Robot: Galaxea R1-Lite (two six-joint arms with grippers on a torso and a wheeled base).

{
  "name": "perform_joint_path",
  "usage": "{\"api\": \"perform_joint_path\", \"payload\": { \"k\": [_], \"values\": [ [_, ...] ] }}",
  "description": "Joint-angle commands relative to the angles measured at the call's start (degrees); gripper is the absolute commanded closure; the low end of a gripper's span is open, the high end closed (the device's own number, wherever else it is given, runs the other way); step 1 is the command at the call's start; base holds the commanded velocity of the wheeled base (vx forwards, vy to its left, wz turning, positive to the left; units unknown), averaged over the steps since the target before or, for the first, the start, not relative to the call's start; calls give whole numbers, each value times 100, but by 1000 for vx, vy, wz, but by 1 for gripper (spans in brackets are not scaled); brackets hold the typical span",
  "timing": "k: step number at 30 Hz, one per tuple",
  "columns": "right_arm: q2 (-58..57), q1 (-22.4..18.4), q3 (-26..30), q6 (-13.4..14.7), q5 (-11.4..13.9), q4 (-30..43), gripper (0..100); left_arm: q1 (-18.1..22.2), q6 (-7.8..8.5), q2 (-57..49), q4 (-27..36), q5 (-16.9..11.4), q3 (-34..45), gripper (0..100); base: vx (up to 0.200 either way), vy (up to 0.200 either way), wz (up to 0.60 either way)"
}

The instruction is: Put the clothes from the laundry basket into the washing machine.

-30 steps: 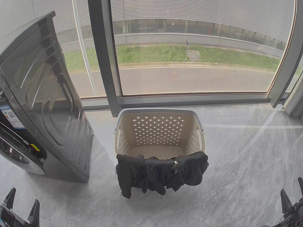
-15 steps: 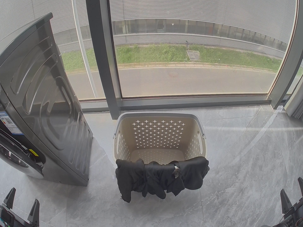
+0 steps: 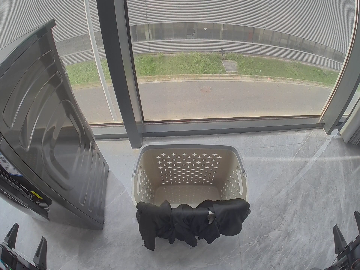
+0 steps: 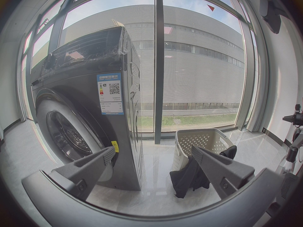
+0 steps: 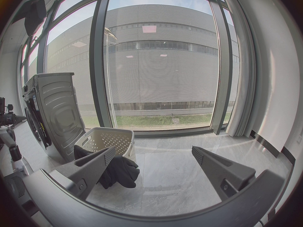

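At the lower middle of the head view, a cream basket (image 3: 187,165) stands on the grey floor (image 3: 296,192), near the foot of the window (image 3: 232,57) and just right of its dark post (image 3: 118,75). Black clothes (image 3: 187,222) hang over the basket's near rim. Most of the cloth falls down the outer wall, and one end trails lowest at the left. A small pale tag (image 3: 210,215) shows on the cloth right of middle. Behind the clothes, the basket's star-punched back wall and its bottom are in sight.

At the left of the frame stands the dark washer (image 3: 56,132), its ribbed side panel turned to the basket, near it but apart. The left wrist view shows the washer's front, with a round door (image 4: 68,133) and a blue and white label (image 4: 109,93) above it. I cannot tell whether the door is open or closed.

The left gripper (image 3: 29,232) sits in the lower left corner with its fingers spread and nothing between them, below the washer and well apart from the basket. The right gripper (image 3: 345,219) sits in the lower right corner, fingers likewise spread and empty, well apart from the clothes. A pale curtain (image 3: 353,128) hangs at the right edge beside the window
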Motion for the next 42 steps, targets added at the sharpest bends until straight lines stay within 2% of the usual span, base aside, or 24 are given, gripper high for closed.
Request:
{"api": "perform_joint_path", "payload": {
  "k": [1,5,8,20,26,38,42],
  "values": [
    [-94,2,101,0,1,-2,0,0,1,-95,-3,10,92,0,0,-200,0],
    [-94,2,101,0,1,-2,0,0,45,-95,-3,2,92,0,0,-200,0],
    [-94,2,101,0,1,-2,0,0,98,-95,-3,2,92,0,0,0,0],
    [-94,2,101,0,1,-2,0,0,71,-95,-3,2,92,0,0,0,0],
    [-94,2,101,0,1,-2,0,0,36,-95,-3,2,92,0,200,0,0],
    [-94,-7,101,0,1,-2,0,0,27,-95,-3,2,92,0,0,0,0],
    [-94,-7,101,0,1,-2,0,0,27,-95,-3,2,92,0,200,0,0]
  ]
}}
